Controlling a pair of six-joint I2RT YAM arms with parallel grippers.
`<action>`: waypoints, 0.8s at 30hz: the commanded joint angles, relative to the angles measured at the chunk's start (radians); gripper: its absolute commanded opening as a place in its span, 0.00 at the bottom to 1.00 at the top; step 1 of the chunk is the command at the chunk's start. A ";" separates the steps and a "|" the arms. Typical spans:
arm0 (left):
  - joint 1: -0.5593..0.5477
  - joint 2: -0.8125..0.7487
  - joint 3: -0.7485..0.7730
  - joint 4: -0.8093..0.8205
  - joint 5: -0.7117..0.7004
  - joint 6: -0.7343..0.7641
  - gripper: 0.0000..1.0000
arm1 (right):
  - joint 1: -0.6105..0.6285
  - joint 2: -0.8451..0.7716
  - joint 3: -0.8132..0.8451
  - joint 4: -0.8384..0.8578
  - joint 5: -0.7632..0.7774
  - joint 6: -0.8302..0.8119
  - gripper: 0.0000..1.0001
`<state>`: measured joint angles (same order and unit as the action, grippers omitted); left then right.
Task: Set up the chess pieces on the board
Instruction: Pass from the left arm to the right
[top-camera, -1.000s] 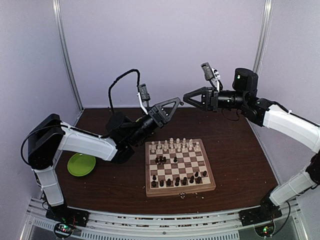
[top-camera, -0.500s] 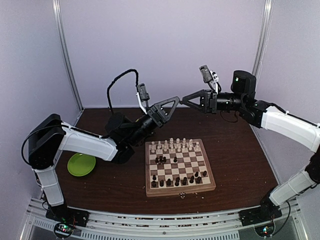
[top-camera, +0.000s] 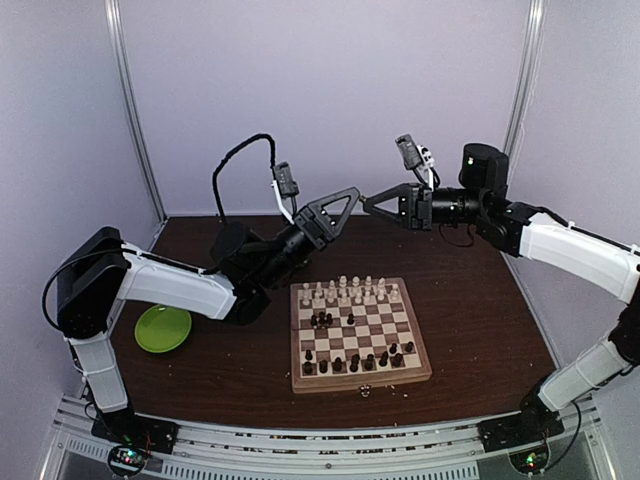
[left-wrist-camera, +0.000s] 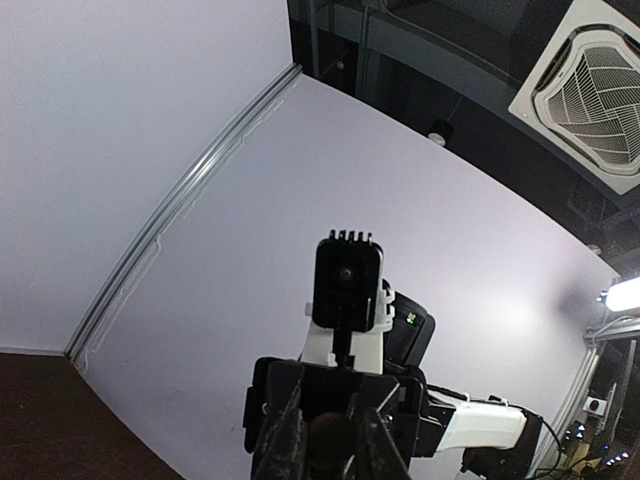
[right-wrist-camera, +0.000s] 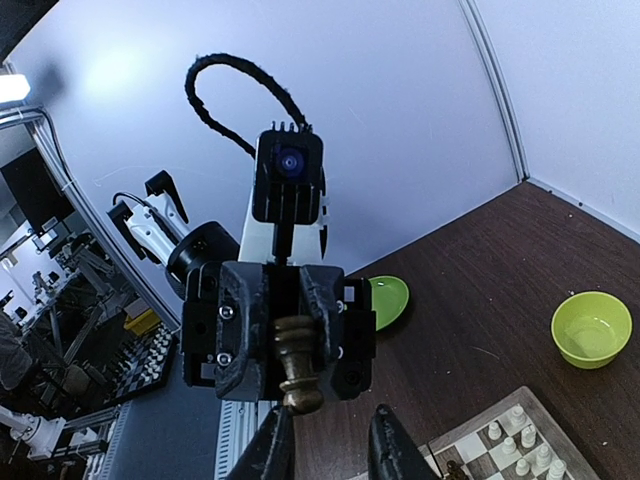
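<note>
The board (top-camera: 362, 384) lies at the table's middle, with cream-white chess pieces (top-camera: 345, 290) along its far rows and dark ones (top-camera: 355, 361) along the near rows. Its corner also shows in the right wrist view (right-wrist-camera: 470, 440). My left gripper (top-camera: 352, 194) is raised above the table's back and is shut on a dark brown chess piece (right-wrist-camera: 300, 372), whose head points at my right gripper. The piece shows between my left fingers (left-wrist-camera: 330, 440). My right gripper (top-camera: 368, 201) faces it tip to tip, open, its fingers (right-wrist-camera: 275, 445) just short of the piece's head.
A lime-green plate (top-camera: 163, 329) lies left of the board. A lime-green bowl (right-wrist-camera: 590, 328) stands on the brown table behind the board. A few dark pieces (top-camera: 322, 320) cluster on the board's left middle. Pale walls enclose the back and sides.
My right gripper has moved slightly down and a little left. The left gripper has risen slightly with the piece still held.
</note>
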<state>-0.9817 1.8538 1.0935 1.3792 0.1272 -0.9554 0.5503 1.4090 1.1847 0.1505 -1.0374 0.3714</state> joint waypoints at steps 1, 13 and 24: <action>-0.003 0.011 0.033 0.034 0.014 0.016 0.09 | 0.011 0.019 0.016 0.031 -0.026 0.012 0.24; -0.003 0.015 0.030 0.032 0.015 0.019 0.09 | 0.019 -0.018 0.018 0.047 -0.012 0.010 0.28; -0.003 0.015 0.041 0.021 0.023 0.022 0.09 | 0.018 -0.028 0.016 0.047 -0.015 0.015 0.22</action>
<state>-0.9825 1.8603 1.1072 1.3750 0.1349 -0.9508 0.5652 1.4063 1.1851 0.1696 -1.0508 0.3893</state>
